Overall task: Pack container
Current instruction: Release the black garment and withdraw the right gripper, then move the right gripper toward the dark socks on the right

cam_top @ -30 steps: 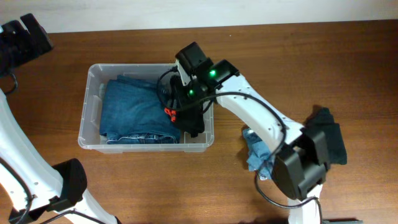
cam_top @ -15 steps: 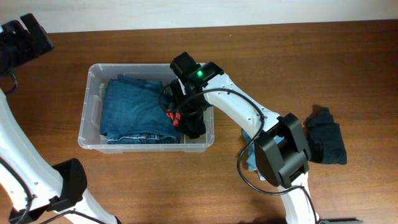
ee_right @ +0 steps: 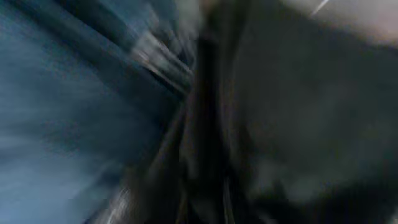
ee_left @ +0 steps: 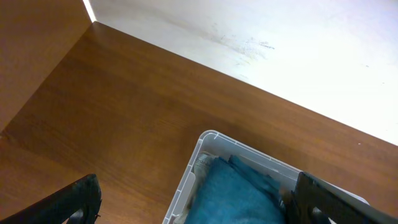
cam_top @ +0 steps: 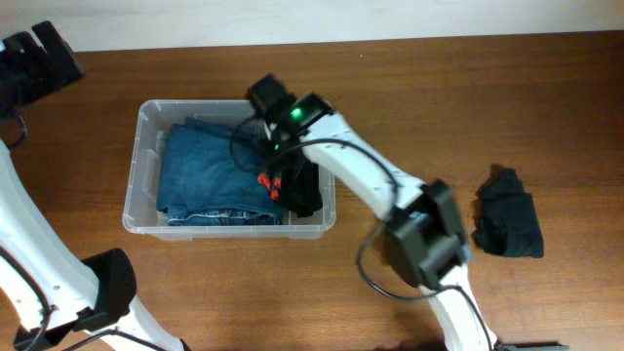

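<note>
The container (cam_top: 144, 161) is a clear plastic bin at centre left of the table, and its corner also shows in the left wrist view (ee_left: 202, 149). Folded blue jeans (cam_top: 210, 175) fill most of it. A black garment (cam_top: 304, 193) lies at its right end. My right gripper (cam_top: 278, 175) reaches down into the bin's right end, over the black garment and next to the jeans. Its wrist view is a close blur of dark cloth (ee_right: 280, 112) and blue denim (ee_right: 62, 93), with the fingers not made out. My left gripper (ee_left: 199, 205) is open and empty, high above the table's far left corner.
A dark teal folded cloth (cam_top: 509, 224) lies on the table at the right. My right arm (cam_top: 419, 234) stretches from the front edge across to the bin. The white wall edge (ee_left: 261, 37) runs behind the table.
My right wrist has moved down into the bin's right end. The arm's lower part has swung over the light blue cloth on the table and now hides it. The left arm is still.
</note>
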{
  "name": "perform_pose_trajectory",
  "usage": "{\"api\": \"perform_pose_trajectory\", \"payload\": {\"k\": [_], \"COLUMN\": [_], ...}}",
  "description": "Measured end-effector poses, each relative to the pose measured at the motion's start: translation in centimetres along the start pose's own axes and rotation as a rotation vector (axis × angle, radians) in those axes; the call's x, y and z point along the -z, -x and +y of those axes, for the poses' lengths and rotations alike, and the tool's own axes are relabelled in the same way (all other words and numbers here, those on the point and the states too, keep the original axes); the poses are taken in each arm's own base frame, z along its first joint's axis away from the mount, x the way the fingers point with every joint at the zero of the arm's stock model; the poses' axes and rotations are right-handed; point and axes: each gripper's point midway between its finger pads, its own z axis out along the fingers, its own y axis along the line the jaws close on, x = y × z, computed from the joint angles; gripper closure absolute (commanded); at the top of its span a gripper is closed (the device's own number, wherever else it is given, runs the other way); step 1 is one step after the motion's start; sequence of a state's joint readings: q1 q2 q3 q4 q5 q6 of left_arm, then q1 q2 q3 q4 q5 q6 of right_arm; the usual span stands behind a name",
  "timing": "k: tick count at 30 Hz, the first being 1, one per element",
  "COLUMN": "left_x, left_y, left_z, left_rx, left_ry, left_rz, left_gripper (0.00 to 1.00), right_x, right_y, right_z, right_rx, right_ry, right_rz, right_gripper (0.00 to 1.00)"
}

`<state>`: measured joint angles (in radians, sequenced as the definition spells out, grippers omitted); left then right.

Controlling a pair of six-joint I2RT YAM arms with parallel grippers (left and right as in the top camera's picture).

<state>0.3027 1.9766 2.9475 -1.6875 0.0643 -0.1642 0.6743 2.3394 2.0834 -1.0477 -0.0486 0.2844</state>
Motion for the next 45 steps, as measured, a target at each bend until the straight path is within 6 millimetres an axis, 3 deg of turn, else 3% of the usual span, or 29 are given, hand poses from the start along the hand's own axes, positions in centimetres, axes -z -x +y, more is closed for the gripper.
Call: {"api": "perform_pose_trajectory", "payload": {"k": [3,8,9,11,13,15,18,19,20,22,23,25,29,30,34,36,38,40,42,45], "left_x": [0.0,0.0,0.0,0.0,0.0,0.0,0.0,0.0,0.0,0.0,0.0,0.0,0.0,0.0,0.0,0.0,0.0,0.0,0.0,0.0], "left_y": [0.0,0.0,0.0,0.0,0.0,0.0,0.0,0.0,0.0,0.0,0.0,0.0,0.0,0.0,0.0,0.0,0.0,0.0,0.0,0.0], "left_z": [0.0,0.0,0.0,0.0,0.0,0.0,0.0,0.0,0.0,0.0,0.0,0.0,0.0,0.0,0.0,0.0,0.0,0.0,0.0,0.0], "left_rx": [0.0,0.0,0.0,0.0,0.0,0.0,0.0,0.0,0.0,0.0,0.0,0.0,0.0,0.0,0.0,0.0,0.0,0.0,0.0,0.0], "left_ry": [0.0,0.0,0.0,0.0,0.0,0.0,0.0,0.0,0.0,0.0,0.0,0.0,0.0,0.0,0.0,0.0,0.0,0.0,0.0,0.0], "left_rz": [0.0,0.0,0.0,0.0,0.0,0.0,0.0,0.0,0.0,0.0,0.0,0.0,0.0,0.0,0.0,0.0,0.0,0.0,0.0,0.0], "left_gripper": [0.01,0.01,0.01,0.01,0.01,0.01,0.01,0.01,0.01,0.01,0.01,0.01,0.01,0.01,0.01,0.01,0.01,0.01,0.01,0.01], "right_x": [-2.7,-1.3,-0.9,0.7,3.5,6.2,13.2,18.8,20.6,25.8,28.4,31.7,33.6,33.8,35.1,35.9,37.5,39.8,43.6,51.8], "right_y": [-1.5,-2.0,-2.1,-1.5,-0.3,1.1,3.7,4.6,4.9,4.9,4.4,3.4,1.0,0.5,-5.2,-6.9,-8.2,-8.9,-10.2,-13.7], "right_z": [-0.8,-0.9,-1.0,-1.1,-0.8,-0.4,-0.1,-1.4,-2.2,-6.0,-9.1,-15.5,-26.8,-28.4,-38.6,-40.8,-41.5,-40.5,-38.4,-32.5], "right_rx": [-0.007,-0.004,-0.003,0.005,0.015,0.011,0.01,-0.02,-0.038,-0.121,-0.196,-0.337,-0.601,-0.639,-0.875,-0.914,-0.913,-0.891,-0.857,-0.778], "right_ry": [-0.025,-0.04,-0.049,-0.072,-0.077,-0.062,-0.028,-0.008,-0.006,-0.004,-0.012,-0.025,0.002,0.004,-0.032,-0.047,-0.065,-0.1,-0.175,-0.316], "right_rz": [0.073,0.107,0.115,0.102,0.067,0.008,-0.138,-0.244,-0.282,-0.378,-0.417,-0.475,-0.509,-0.51,-0.525,-0.542,-0.577,-0.617,-0.692,-0.884], "right_gripper": [0.87,0.86,0.84,0.61,0.25,0.15,0.01,0.01,0.01,0.01,0.01,0.02,0.01,0.01,0.02,0.02,0.02,0.02,0.02,0.02]}}
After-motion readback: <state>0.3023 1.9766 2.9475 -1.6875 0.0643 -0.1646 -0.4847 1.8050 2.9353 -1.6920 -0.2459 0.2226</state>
